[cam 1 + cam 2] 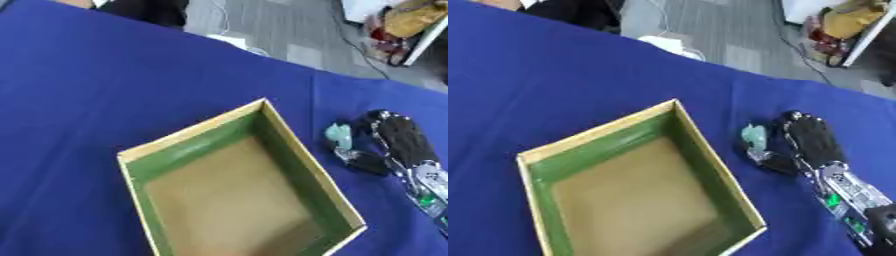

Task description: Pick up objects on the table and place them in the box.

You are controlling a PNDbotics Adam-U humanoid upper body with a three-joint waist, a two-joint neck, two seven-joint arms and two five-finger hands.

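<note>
While your right hand (811, 142) curls, apparently pinching a pale green object (753, 135) | box (710, 165) empty beside it, ready to receive.

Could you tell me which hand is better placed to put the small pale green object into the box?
The right. The right hand is already at the pale green object, fingers curled around it, just beside the box. The left hand shows in neither view.

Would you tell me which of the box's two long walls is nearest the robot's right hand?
The right-hand long wall of the box is nearest: the right hand rests on the blue cloth just beyond it, by a small pale green object.
</note>
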